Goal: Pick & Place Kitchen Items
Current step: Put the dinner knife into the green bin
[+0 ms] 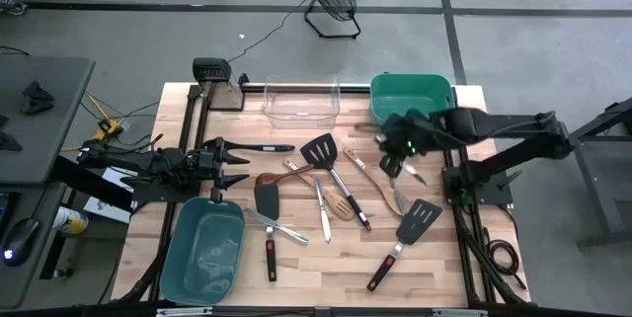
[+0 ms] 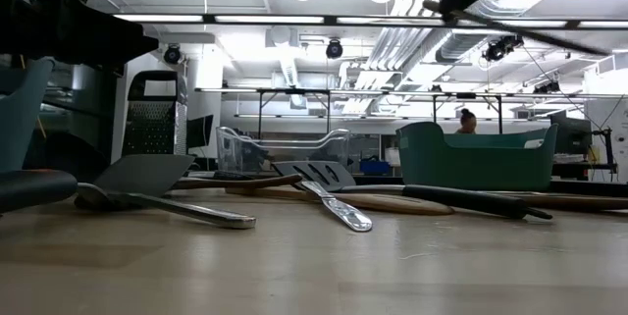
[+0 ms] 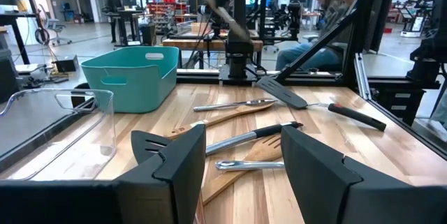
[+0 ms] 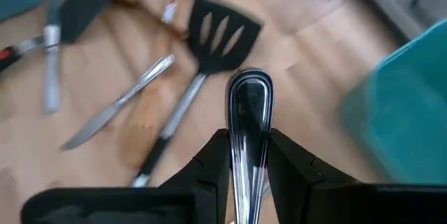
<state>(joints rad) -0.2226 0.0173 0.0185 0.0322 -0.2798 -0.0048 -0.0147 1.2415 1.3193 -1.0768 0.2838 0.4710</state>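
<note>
Seen from above, the left tool [image 1: 229, 169] waits near the left edge of the wooden surface [image 1: 434, 268], its fingers [image 3: 183, 155] standing apart with nothing between them. Just in front of it, at the near left corner, sits a teal tub [image 1: 205, 249]. A black-handled utensil [image 1: 265, 147] lies just beyond the left tool, pointing toward the middle. Between the tub and the middle lie a black turner [image 1: 268, 200] with a red-trimmed handle, and a silvery handle [image 1: 277, 226] crossing beside it. At the far edge stands a clear plastic bin [image 1: 301, 100].

The middle of the surface holds most of the kitchen items: a black slotted turner [image 1: 321, 150] on a long metal handle, a silvery knife [image 1: 322, 210], a wooden slotted spatula [image 1: 339, 205] and a wooden spoon [image 1: 367, 175], all loosely crossed and close together.

Toward the right, a green tub [image 1: 413, 95] stands at the far right corner. The right tool [image 1: 395, 156] hangs above the surface just in front of that tub, its fingers [image 4: 214, 165] clamped on the shiny metal handle [image 4: 248, 133] of a utensil, held off the wood; its working end is not clear in any view. Nearer the front right lies another black slotted turner [image 1: 419, 216] with a red-trimmed handle, well apart from the central cluster.
</note>
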